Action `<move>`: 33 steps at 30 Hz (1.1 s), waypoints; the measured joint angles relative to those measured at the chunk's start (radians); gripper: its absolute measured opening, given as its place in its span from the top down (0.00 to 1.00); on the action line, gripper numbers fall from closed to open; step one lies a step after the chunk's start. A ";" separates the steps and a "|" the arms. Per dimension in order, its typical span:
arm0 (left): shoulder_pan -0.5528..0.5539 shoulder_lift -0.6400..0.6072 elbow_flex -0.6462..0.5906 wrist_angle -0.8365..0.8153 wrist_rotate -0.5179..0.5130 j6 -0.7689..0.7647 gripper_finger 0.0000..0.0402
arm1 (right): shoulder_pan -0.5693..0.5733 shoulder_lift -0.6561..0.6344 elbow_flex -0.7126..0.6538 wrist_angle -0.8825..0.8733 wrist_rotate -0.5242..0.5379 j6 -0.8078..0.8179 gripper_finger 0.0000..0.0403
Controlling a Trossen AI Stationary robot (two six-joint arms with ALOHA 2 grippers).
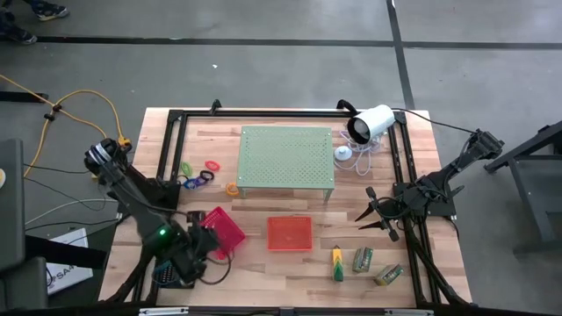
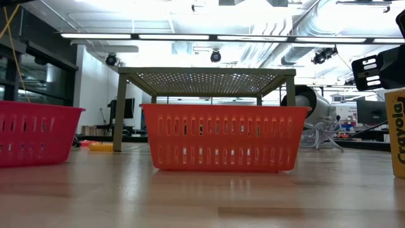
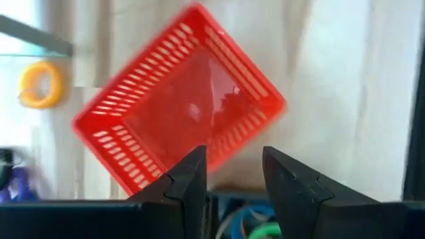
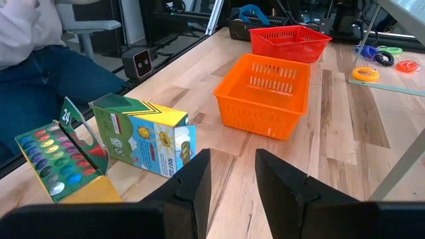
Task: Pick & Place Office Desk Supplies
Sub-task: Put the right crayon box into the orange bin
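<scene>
Wooden surface (image 1: pixel 263 263) holds every supply outside the empty orange tray (image 1: pixel 289 233), both grippers' fingers parted, grasping nothing.

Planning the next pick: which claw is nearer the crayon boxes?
Right. Right claw hovers just beyond the crayon boxes; left claw is far across the table, past the orange basket.

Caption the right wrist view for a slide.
Right gripper open above the table, facing crayon boxes, an orange basket and a red basket.
</scene>
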 joint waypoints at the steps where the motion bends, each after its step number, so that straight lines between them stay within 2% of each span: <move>1: 0.013 0.000 0.000 0.000 -0.009 -0.019 0.66 | 0.000 0.000 0.000 0.000 0.000 0.000 0.74; 9: 0.119 0.000 0.000 0.000 -0.060 -0.091 0.66 | 0.000 0.000 0.000 0.000 0.000 0.000 0.74; 20: 0.270 -0.006 0.000 -0.006 -0.066 -0.137 0.66 | 0.000 0.000 0.000 0.000 0.000 0.000 0.74; 33: 0.313 -0.006 0.000 -0.005 -0.065 -0.109 0.66 | 0.000 0.000 0.000 0.000 0.000 0.000 0.74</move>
